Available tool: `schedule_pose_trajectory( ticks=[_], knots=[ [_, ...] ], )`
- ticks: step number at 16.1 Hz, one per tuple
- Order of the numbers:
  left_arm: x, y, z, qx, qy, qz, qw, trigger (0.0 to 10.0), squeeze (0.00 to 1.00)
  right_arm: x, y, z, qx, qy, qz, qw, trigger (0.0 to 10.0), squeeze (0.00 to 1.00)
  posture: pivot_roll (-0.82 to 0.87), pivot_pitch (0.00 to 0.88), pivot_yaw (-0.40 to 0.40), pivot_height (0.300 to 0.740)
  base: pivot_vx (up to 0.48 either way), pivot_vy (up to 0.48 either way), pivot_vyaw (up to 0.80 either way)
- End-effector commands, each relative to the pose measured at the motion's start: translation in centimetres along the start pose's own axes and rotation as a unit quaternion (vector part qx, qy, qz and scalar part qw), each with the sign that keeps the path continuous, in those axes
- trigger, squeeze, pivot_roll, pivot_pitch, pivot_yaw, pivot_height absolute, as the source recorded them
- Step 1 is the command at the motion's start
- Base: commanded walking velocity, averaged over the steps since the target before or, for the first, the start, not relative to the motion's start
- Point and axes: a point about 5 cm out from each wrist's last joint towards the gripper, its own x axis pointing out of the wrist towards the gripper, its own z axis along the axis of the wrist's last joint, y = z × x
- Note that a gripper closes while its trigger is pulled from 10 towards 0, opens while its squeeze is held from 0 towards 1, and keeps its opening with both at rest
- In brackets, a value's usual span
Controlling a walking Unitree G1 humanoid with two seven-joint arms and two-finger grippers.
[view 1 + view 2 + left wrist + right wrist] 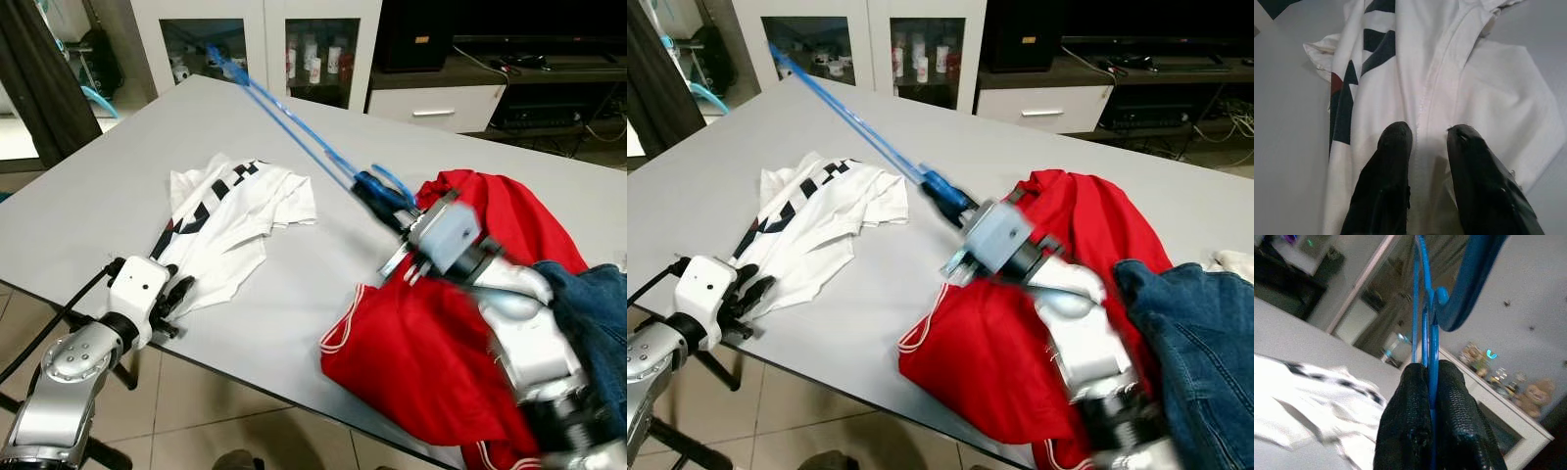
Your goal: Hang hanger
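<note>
The thin blue plastic hanger (294,127) is raised above the grey counter (118,166), clamped between the closed black fingers of the right gripper (1429,382) by its narrow end, its long arms pointing away toward the white glass-door cabinet (265,39); held so, it looks ready to be carried off and hung. Near the hanger's gripped end lies a crumpled red garment (431,352), and beyond that blue denim (598,323). Across from it, the left gripper (1427,134) rests slightly parted on a white shirt with dark stripes (225,220).
</note>
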Motion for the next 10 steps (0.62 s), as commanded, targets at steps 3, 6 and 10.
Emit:
schedule_pose_trajectory(
  ticks=[3,6,10],
  knots=[
    [-0.1,0.1,0.0,-0.005,-0.003,-0.011,1.0,0.0,0.0,-0.3,-1.3,0.4,-0.021,-0.007,-0.012,1.0,10.0,0.0,0.04,0.01,0.001,0.74,0.0,0.0,0.0],
    [-0.1,-0.1,-0.3,-0.005,0.004,-0.01,1.0,10.0,0.0,-0.2,-0.9,0.5,-0.024,-0.011,-0.001,1.0,10.0,0.0,0.04,0.011,0.002,0.74,0.0,0.0,0.0],
    [-0.6,-0.3,1.1,-0.014,-0.051,-0.041,0.998,10.0,1.0,0.0,-0.4,0.6,-0.017,-0.019,0.005,1.0,10.0,0.0,0.05,0.01,0.001,0.74,0.0,0.0,0.0]
  ],
)
